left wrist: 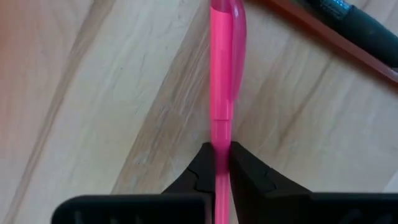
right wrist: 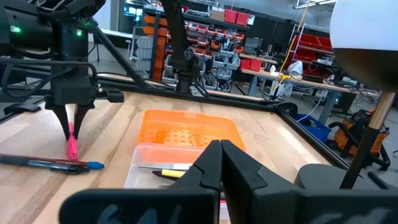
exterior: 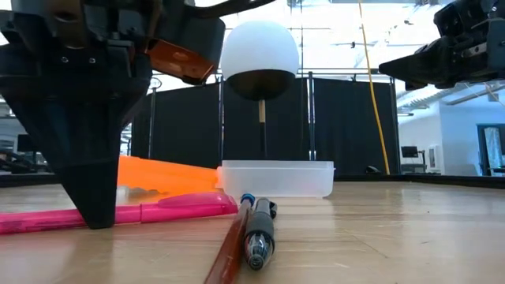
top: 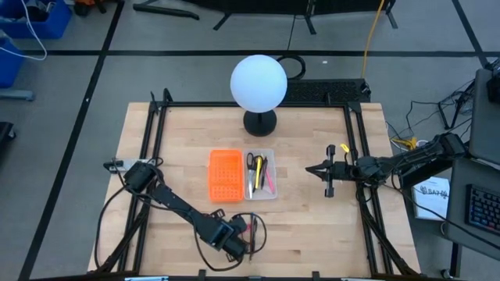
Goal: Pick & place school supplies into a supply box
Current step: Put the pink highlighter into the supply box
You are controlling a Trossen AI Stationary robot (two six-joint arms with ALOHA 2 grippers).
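Your clear supply box [top: 269, 192] is sitting near the middle of the bench [top: 312, 226], just in front of the white globe lamp [top: 258, 83], and it is already holding black-handled scissors [top: 251, 164], a yellow pen [top: 258, 170] and a pink one lying lengthwise. The orange perforated tray [top: 225, 175] is lying right beside the box on its left-arm side, their long edges close together or touching. Your left pincer [left wrist: 222, 163] is standing down at the front of the bench, near the front edge, its fingers pressed together on a pink pen [left wrist: 221, 74] that is lying flat on the wood. Just beside that pen, a brown pencil [exterior: 229, 248] with a blue end and a dark pen are lying on the bench, close together. Your right pincer [top: 326, 170] is hanging above the bench on the right side, well apart from the box, fingers pressed together and gripping nothing. You are looking at bare wood between the box and the right pincer, and more bare wood along the front right of the bench.
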